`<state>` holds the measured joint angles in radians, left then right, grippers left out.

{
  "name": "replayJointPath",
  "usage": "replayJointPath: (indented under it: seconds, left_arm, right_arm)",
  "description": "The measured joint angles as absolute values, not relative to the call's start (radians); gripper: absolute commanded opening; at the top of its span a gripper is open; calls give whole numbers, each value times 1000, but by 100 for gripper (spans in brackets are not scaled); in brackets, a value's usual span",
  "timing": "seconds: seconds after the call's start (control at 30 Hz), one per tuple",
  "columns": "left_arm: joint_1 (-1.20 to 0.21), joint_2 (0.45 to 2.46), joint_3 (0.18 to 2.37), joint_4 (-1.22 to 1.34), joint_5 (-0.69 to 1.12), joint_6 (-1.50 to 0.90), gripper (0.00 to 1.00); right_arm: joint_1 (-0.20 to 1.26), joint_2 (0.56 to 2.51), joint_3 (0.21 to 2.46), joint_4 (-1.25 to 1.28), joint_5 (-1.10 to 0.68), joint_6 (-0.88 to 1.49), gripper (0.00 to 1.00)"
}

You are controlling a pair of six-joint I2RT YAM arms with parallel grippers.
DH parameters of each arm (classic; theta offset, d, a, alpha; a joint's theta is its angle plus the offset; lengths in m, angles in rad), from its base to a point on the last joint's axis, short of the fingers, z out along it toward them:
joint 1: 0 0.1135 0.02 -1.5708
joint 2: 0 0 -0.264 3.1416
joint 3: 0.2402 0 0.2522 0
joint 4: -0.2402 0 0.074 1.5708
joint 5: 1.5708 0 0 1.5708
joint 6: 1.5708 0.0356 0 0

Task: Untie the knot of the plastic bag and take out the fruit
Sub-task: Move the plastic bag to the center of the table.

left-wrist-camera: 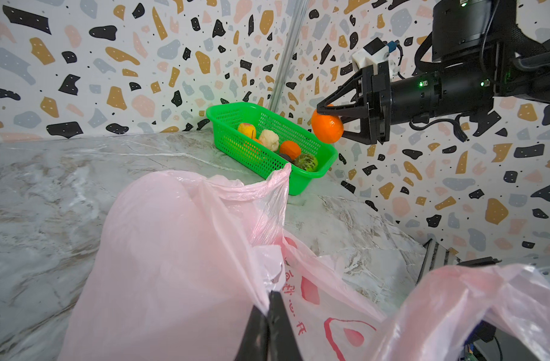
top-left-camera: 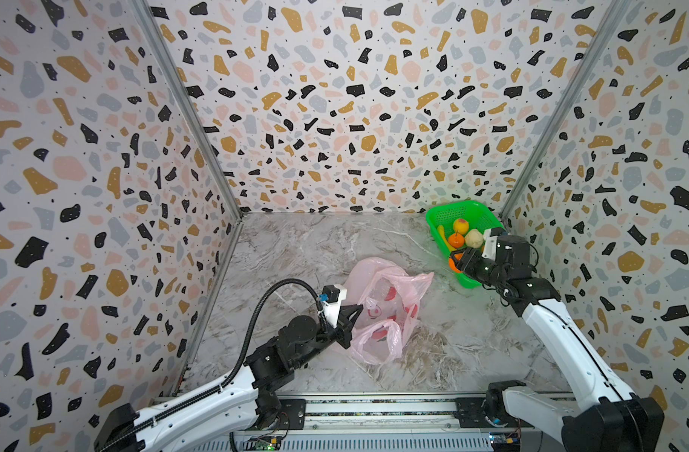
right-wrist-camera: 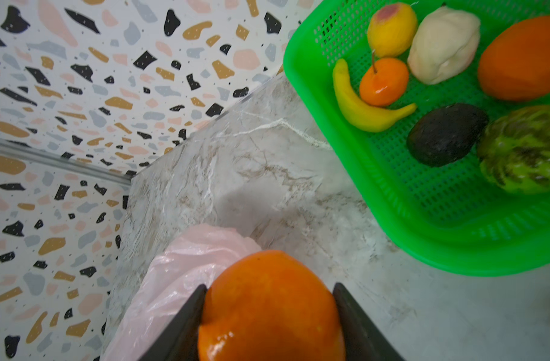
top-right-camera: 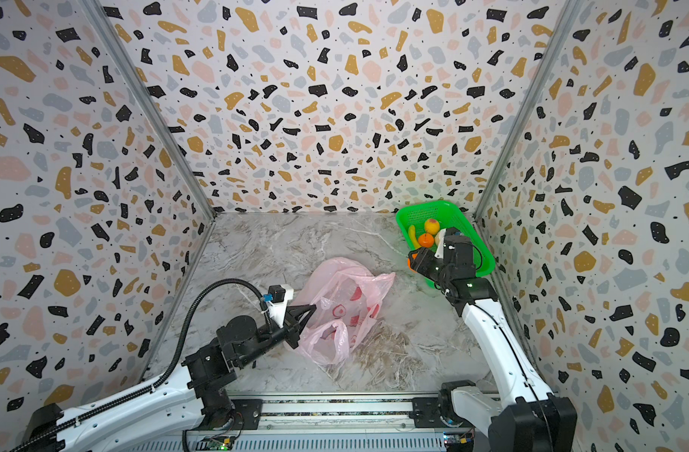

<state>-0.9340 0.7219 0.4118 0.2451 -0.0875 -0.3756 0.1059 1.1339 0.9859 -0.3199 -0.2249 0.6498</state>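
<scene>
Terrazzo-patterned walls close in a marble-look tabletop [top-left-camera: 296, 254], and on it the plastic bag [top-left-camera: 378, 309] lies slumped near the middle, its mouth loose and no knot to be made out in any view. Your right gripper [left-wrist-camera: 331, 120] is clamped on an orange fruit [right-wrist-camera: 270, 306], held in the air just short of the near rim of the green basket [top-left-camera: 472, 280]; the left gripper [left-wrist-camera: 272, 304] is pinched tight on a fold of pink film at the bag's edge. Carry the orange further over the basket wall before you let go, and lower it toward the bare mesh at the near end, since a round fruit dropped from height may bounce or roll out. Aim clear of the dark fruit [right-wrist-camera: 445, 136] and the green one [right-wrist-camera: 523, 150] so it settles instead of riding on top. Keep your left pinch steady so the bag mouth stays open for another reach. In both top views the right wrist covers the near half of the basket and most of the held orange, so judge clearance from the wrist views. Whether any fruit is left in the bag you cannot tell: the film shows only red print and folds.
</scene>
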Motion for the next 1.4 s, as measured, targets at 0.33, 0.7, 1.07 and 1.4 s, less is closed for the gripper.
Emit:
replayJointPath:
  seconds: [0.33,0.7,1.07,1.4]
  left_arm:
    - [-845,741,410,248,-49,-363,0]
    - [-762,793,410,259,-38,-362,0]
    - [-706,878,411,284,-43,-351,0]
    - [-630,992,458,326,-63,-320,12]
  right_arm:
    - [-68,1482,1111,-108,-208,606,47]
    - [-99,1826,1279,-24,-190,577,52]
    - [-98,1853,1329,-28,-167,530,84]
    - [-82,1700,1228,-42,-160,509,85]
